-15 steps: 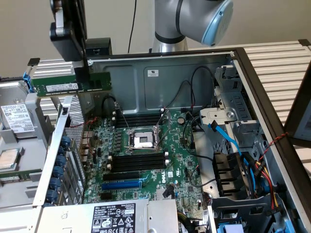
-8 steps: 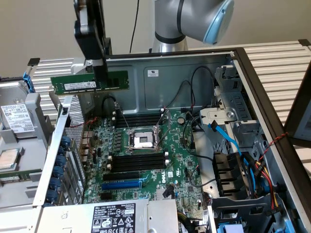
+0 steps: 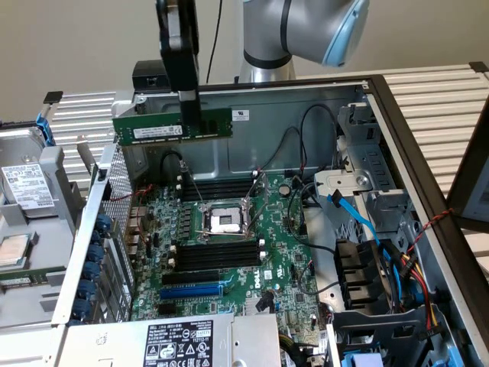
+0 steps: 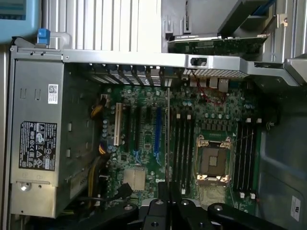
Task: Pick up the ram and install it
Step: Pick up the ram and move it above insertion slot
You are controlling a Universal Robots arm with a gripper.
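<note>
The ram (image 3: 173,125) is a long green stick with a white label. It hangs level in the air above the motherboard in the open computer case. My gripper (image 3: 189,115) comes down from above and is shut on it near its middle. In the wrist view the ram (image 4: 168,139) shows edge-on as a thin line running out from the gripper (image 4: 169,194), over the motherboard (image 4: 144,139). Below lie black memory slots (image 3: 218,253) beside the processor socket (image 3: 225,222); a second bank of slots (image 3: 218,188) sits beyond the socket.
The case's metal walls (image 3: 306,115) ring the motherboard (image 3: 290,267). A power supply (image 3: 176,340) sits at the near edge, and blue and black cables (image 3: 359,222) cross a drive bay on the exterior view's right. A blue slot (image 3: 191,290) lies nearer. A swung-out drive cage (image 3: 30,199) stands on the left.
</note>
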